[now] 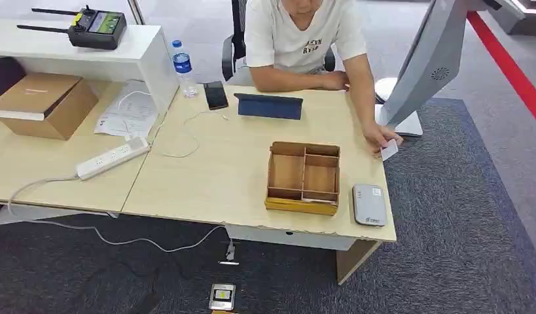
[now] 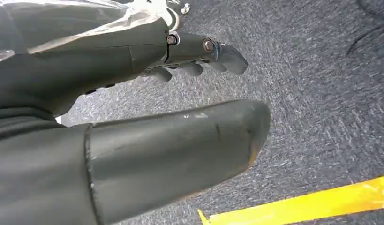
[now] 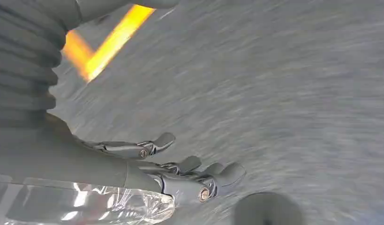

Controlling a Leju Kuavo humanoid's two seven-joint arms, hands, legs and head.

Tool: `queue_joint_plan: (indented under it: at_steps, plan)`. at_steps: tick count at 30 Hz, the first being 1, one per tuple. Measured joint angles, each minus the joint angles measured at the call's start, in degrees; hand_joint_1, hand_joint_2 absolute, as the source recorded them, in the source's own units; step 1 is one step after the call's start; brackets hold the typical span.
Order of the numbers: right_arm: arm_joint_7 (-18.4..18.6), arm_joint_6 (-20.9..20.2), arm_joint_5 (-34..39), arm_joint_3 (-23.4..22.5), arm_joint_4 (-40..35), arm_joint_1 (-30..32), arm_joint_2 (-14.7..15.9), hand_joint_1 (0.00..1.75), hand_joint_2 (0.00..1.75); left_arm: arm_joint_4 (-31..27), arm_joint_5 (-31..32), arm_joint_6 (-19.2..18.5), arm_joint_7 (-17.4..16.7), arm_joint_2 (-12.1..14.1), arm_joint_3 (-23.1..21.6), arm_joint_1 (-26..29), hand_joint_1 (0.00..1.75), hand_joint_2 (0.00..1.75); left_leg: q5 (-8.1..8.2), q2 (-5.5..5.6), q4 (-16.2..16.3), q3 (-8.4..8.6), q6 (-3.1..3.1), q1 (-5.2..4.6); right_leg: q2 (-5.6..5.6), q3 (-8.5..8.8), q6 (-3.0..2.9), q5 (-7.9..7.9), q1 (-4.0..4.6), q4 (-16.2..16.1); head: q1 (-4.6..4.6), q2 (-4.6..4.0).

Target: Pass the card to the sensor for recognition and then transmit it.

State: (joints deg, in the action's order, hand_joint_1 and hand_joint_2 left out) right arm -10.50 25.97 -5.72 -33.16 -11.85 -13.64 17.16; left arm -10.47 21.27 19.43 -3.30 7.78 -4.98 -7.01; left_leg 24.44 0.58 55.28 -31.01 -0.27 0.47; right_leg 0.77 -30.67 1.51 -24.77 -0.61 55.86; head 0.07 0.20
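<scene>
Light wood table (image 1: 206, 176) on grey carpet (image 1: 461, 216). Near right edge: grey sensor (image 1: 369, 204), just right of a wooden divided tray (image 1: 303, 178). White card (image 1: 389, 150) held by a seated person's hand (image 1: 381, 136) at the table's right edge. Left hand (image 2: 180, 103) and right hand (image 3: 180, 168) over carpet, fingers apart, holding nothing.

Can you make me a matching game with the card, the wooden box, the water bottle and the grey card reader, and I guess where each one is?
Things:
1. card
2. wooden box
3. water bottle
4. grey card reader

Places:
A. near the table's front right corner
B. in the person's hand
C. standing by the white shelf
D. just left of the reader

Pairs: 1-B, 2-D, 3-C, 4-A
</scene>
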Motion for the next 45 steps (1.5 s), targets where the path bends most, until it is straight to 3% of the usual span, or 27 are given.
queue_joint_plan:
  at_steps: [2, 7, 11, 15, 20, 25, 33, 35, 40, 45]
  plan:
    - [-4.38, -0.83, 2.48, -2.77, -1.05, -2.66, 1.07, 0.0, 1.75, 0.0, -0.11, 0.02, 0.48, 0.06, 0.0, -0.01, 0.0, 0.0, -0.04, -0.11, 0.0, 0.0, 0.05, -0.03, 0.0, -0.02, 0.02, 0.01, -0.02, 0.0, 0.0, -0.02]
    - [-9.96, -3.02, 7.76, -6.92, -4.59, -9.15, 2.95, 0.0, 1.75, 0.0, -0.33, 0.04, 1.25, 0.15, 0.0, 0.03, 0.0, 0.0, -0.14, -0.11, 0.03, -0.1, 0.15, -0.12, 0.0, -0.08, 0.14, 0.12, -0.11, 0.04, 0.02, -0.02]
    - [-8.71, -1.86, 11.9, -6.92, -9.66, -13.64, 4.15, 0.0, 1.75, 0.0, -0.35, 0.11, 1.53, 0.15, 0.0, -0.12, 0.0, 0.0, -0.16, 0.0, 0.03, -0.08, 0.17, -0.14, -0.02, -0.08, 0.17, 0.12, -0.13, 0.02, 0.0, -0.02]
    - [-11.69, -0.49, 19.06, -5.94, -15.17, -14.23, 4.15, 0.0, 1.75, 0.0, -0.35, 0.09, 1.68, 0.15, 0.0, 0.02, 0.0, 0.0, -0.18, 0.14, 0.03, -0.26, 0.2, -0.21, -0.06, -0.14, 0.22, 0.15, -0.16, 0.07, -0.04, -0.02]
    - [-6.33, 9.17, 23.49, -0.12, -28.99, -14.38, 4.17, 0.0, 1.75, 0.0, 0.2, 0.09, 2.05, 0.13, 0.0, -0.07, 0.0, 0.0, -0.18, 0.12, 0.03, -0.23, 0.2, -0.24, -0.05, -0.18, 0.22, 0.15, -0.18, 0.07, -0.02, -0.02]
    - [-5.65, 9.95, 24.8, 4.83, -38.4, -13.58, 4.13, 0.0, 1.75, 0.0, 0.28, 0.09, 2.16, 0.13, 0.0, -0.03, 0.0, 0.0, -0.2, 0.12, 0.03, -0.25, 0.22, -0.23, -0.07, -0.18, 0.23, 0.15, -0.18, 0.06, 0.0, -0.02]
    - [-6.68, 9.84, 25.48, 8.53, -45.68, -12.46, 3.98, 0.0, 1.75, 0.0, 0.37, 0.09, 2.19, 0.13, 0.0, -0.03, 0.0, 0.0, -0.2, 0.13, 0.03, -0.25, 0.23, -0.24, -0.07, -0.19, 0.23, 0.15, -0.18, 0.06, 0.0, 0.0]
    - [-8.23, 10.29, 24.3, 9.57, -47.75, -12.24, 3.8, 0.0, 1.75, 0.0, 0.7, 0.0, 2.42, 0.13, 0.0, -0.02, 0.0, 0.0, -0.2, 0.13, 0.03, -0.28, 0.23, -0.23, -0.07, -0.19, 0.23, 0.15, -0.18, 0.06, 0.0, -0.02]
    - [-7.64, 13.09, 14.98, 13.87, -55.43, -11.84, 2.75, 0.0, 1.75, 0.0, 1.4, -0.07, 3.37, 0.04, 0.0, -0.1, 0.0, 0.0, -0.2, 0.14, 0.02, -0.28, 0.23, -0.22, -0.06, -0.19, 0.23, 0.15, -0.17, 0.07, 0.0, -0.02]
    - [-9.3, 13.62, -6.46, 20.63, -62.42, -11.25, 1.31, 0.0, 1.75, 0.0, 3.17, -0.17, 4.7, -0.07, -0.09, -0.11, 0.0, 0.0, -0.21, 0.13, 0.02, -0.27, 0.22, -0.16, -0.07, -0.19, 0.22, 0.15, -0.14, 0.08, 0.0, 0.0]
